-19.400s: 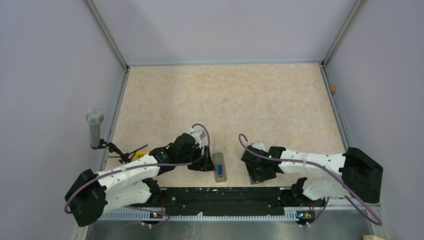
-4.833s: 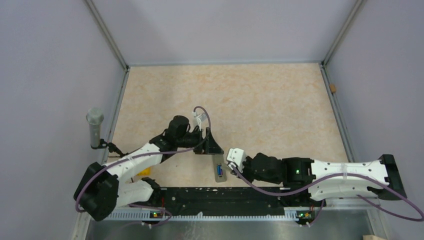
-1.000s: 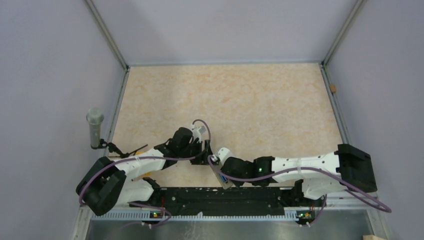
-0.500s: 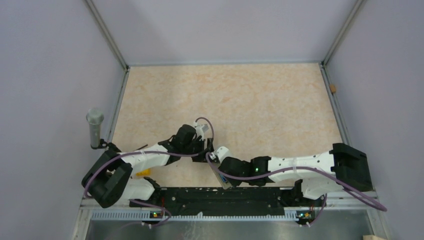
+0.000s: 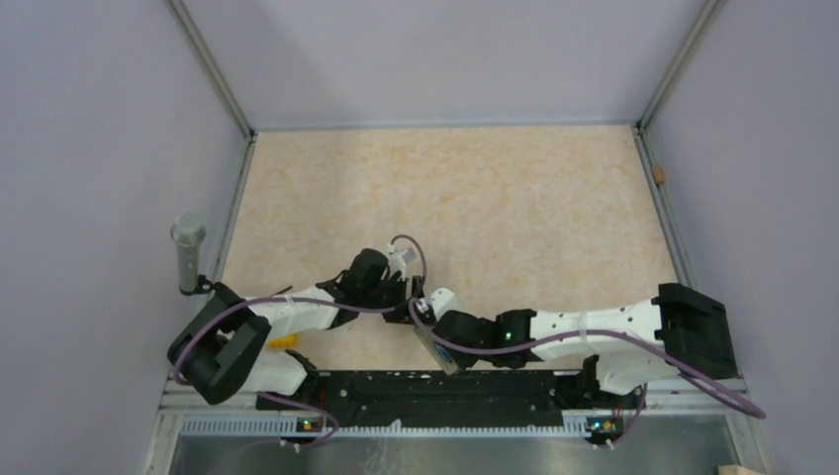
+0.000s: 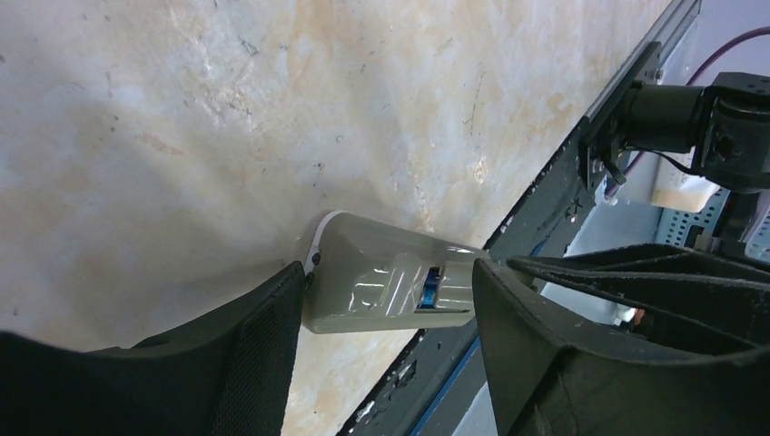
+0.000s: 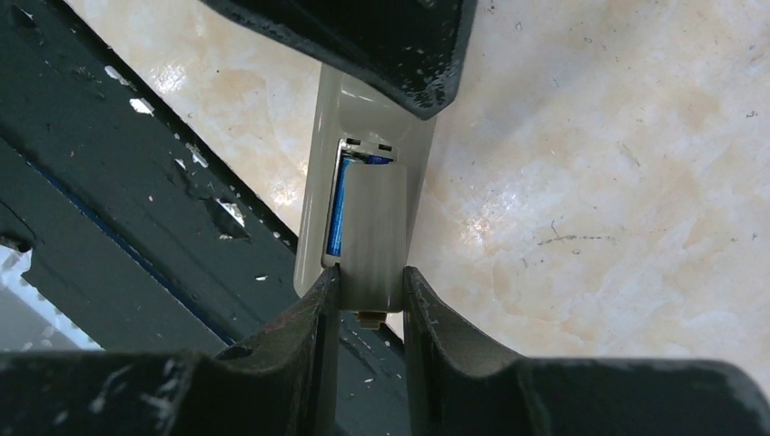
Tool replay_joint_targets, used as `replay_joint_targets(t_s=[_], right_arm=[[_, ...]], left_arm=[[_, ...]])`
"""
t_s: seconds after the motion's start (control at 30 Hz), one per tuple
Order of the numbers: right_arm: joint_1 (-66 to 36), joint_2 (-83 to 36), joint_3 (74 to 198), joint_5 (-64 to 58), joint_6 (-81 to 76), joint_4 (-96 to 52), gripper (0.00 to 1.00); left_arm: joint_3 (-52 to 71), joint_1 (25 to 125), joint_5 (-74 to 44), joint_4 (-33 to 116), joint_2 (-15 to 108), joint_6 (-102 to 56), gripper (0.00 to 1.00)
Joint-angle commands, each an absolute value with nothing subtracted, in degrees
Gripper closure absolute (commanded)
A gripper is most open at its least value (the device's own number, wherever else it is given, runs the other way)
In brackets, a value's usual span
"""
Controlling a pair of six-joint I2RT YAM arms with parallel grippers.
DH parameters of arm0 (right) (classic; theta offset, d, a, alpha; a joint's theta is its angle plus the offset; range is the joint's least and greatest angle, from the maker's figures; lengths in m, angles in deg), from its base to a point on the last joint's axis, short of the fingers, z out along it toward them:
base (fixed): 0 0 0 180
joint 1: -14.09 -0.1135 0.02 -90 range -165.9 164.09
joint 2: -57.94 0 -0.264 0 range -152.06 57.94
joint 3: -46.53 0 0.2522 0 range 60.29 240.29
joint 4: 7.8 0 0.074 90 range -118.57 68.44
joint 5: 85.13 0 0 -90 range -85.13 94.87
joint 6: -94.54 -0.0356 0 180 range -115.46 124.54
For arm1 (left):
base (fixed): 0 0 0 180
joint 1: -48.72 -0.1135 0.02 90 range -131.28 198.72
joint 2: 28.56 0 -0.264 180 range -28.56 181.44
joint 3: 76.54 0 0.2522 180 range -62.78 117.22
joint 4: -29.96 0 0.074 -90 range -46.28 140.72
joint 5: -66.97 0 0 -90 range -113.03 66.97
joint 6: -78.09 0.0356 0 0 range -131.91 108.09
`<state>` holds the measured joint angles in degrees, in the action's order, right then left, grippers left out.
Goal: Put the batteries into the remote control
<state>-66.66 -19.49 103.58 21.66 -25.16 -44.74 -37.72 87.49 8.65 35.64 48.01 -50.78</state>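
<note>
Gripping the grey cover (image 7: 374,227) by its near end, the right claw (image 7: 370,274) sits at the near-edge end of the remote control (image 5: 442,356). Cover lies on the remote's back but not fully home: blue of the batteries (image 7: 337,213) shows along one side and in the far gap. Remote is grey back up by the near edge of the bench (image 5: 495,198), left of middle. Its long axis runs from the right claw straight toward the left claw (image 6: 389,282). Left claw is open, straddling the far end. Next push likely goes along that axis, with the left claw as backstop.
</note>
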Motion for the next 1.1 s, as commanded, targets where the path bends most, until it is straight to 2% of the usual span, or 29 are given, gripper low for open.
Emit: replay_joint_targets(t_s=[0.0,1.07], right_arm=[[-65.97,-18.34,105.74,23.48,-26.36,-43.95,1.00],[-65.91,-17.39,106.06,20.92,-22.20,-44.97,1.00]], left_arm=[[-39.74,87.92,11.34,30.67,48.20,-52.09,0.32],[-41.46,88.54,10.00,32.30,45.13,-52.18,0.31]])
